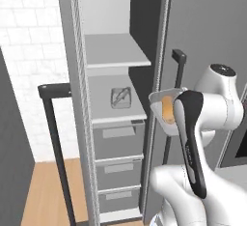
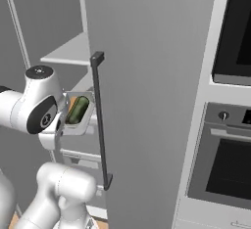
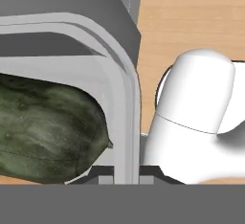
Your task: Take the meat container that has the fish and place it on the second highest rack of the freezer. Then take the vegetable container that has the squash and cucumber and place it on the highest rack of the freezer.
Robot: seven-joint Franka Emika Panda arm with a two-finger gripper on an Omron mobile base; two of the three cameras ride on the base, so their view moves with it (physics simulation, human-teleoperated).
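The freezer (image 1: 77, 99) stands open, its door (image 2: 147, 76) swung out to the left. The vegetable container (image 1: 164, 105), a clear tray, hangs in front of the opening at about the lower shelf's height, with my gripper (image 3: 127, 173) shut on its rim. The orange-tan squash (image 1: 167, 110) and the dark green cucumber (image 2: 78, 110) lie in it; the cucumber (image 3: 48, 127) looms large in the hand view. The meat container with the fish (image 1: 120, 97) rests on the second highest rack (image 1: 103, 111). The highest rack (image 1: 116, 51) above it is bare.
Three grey drawers (image 1: 118, 140) sit below the racks. The neighbouring door's black bar handle (image 2: 99, 120) is close to the right of the container. The open door's black bar handle is left of the freezer. Ovens (image 2: 225, 169) fill the wall at right.
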